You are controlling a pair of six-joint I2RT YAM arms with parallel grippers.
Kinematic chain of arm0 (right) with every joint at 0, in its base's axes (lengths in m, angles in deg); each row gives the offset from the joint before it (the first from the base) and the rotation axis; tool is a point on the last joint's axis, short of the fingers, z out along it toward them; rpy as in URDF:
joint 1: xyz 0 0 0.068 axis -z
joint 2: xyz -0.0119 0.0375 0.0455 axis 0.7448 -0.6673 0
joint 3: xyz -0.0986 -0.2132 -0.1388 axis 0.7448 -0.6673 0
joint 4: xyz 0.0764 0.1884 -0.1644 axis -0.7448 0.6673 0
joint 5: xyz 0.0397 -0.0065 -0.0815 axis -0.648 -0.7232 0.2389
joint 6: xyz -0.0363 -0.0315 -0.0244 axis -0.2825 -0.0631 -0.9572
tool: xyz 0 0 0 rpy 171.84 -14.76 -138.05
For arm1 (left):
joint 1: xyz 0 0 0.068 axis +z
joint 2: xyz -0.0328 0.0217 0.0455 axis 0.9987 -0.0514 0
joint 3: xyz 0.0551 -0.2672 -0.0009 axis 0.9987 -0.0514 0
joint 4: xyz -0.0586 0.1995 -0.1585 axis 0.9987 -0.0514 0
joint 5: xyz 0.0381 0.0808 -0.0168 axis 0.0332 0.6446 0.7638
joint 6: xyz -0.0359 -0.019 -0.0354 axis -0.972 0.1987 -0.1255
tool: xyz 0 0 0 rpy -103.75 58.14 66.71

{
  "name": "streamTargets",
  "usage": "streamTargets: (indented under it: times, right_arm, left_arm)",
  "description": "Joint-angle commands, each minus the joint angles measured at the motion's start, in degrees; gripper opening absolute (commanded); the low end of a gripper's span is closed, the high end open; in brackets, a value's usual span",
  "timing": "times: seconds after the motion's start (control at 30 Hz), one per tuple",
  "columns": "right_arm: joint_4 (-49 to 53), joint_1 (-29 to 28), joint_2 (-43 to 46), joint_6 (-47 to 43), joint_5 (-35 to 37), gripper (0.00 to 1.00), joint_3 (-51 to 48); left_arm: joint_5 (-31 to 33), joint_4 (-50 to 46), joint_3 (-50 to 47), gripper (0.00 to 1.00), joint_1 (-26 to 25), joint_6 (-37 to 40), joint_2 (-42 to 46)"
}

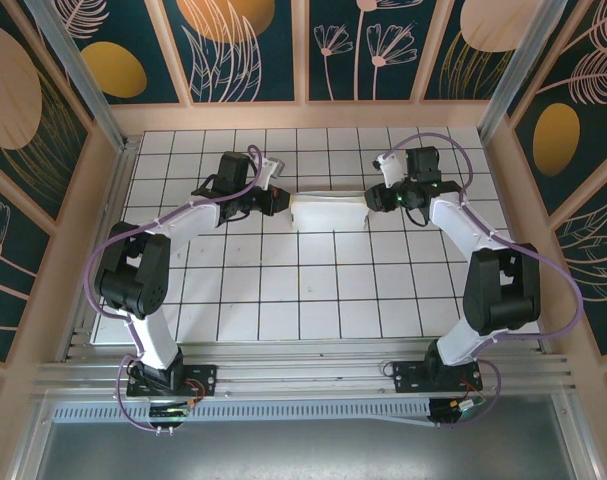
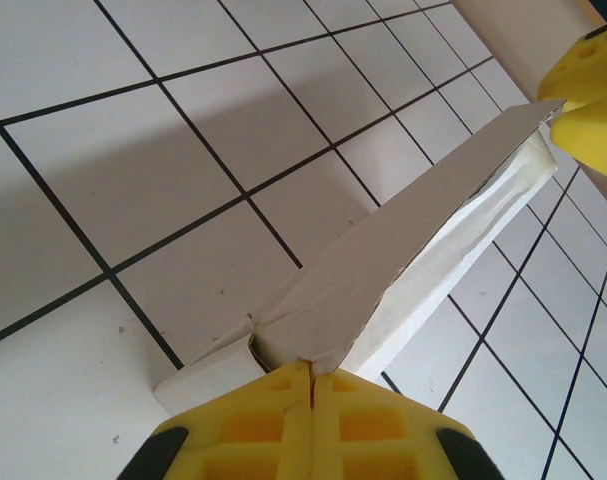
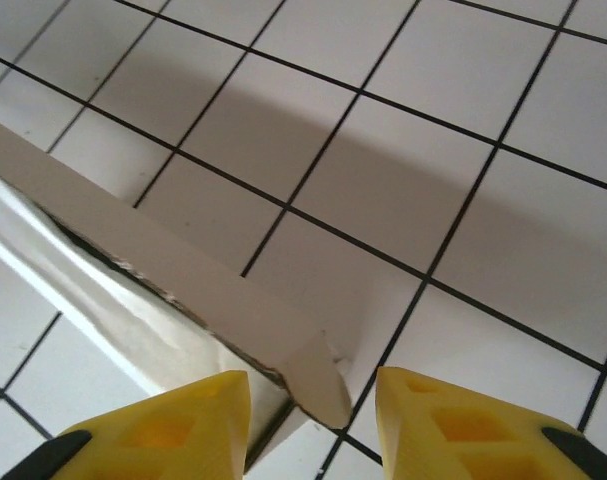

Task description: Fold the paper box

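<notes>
Yellow fingers (image 2: 253, 435) of the left gripper (image 2: 311, 378) sit at the bottom of the left wrist view. They are pressed together with no gap, and the near end of the box (image 2: 403, 260) runs into the seam between them, so they are clamped on its thin card edge. From there the box stretches away as a long, narrow, flattened white shape with 1 panel folded over the top, its far tip reaching the right gripper (image 2: 568, 103). In the right wrist view the right gripper (image 3: 313, 405) has its 2 fingers apart with the box's end corner between them, and a strip of table (image 3: 433, 150) shows beside the right finger. From above, the box (image 1: 330, 212) is held up above the white gridded table, over the middle of its far half, with the left gripper (image 1: 277, 200) at its left end and the right gripper (image 1: 375, 198) at its right end
</notes>
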Motion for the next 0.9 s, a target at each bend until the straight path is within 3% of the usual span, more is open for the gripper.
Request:
streamTargets:
  times: [0.0,0.2,0.5,0.87]
  right_arm:
    - [-2.0,-0.2,-0.3,-0.9,3.1,0.36,-0.2]
    - [-3.0,-0.4,-0.7,-1.5,2.3,0.2,0.3]
    - [-1.9,-0.7,-2.3,-2.0,0.1,0.23,1.5]
    - [-0.5,-1.0,-2.6,-0.9,-1.1,0.08,3.5]
  left_arm:
    - [1.0,-9.5,-1.0,0.0,-0.9,0.3,-2.9]
    - [0.9,-9.9,-0.5,0.0,-0.9,0.4,-2.9]
    - [0.8,-9.9,-0.6,0.0,-0.9,0.4,-3.0]
    - [0.5,-9.9,-0.3,0.0,-0.9,0.2,-3.5]
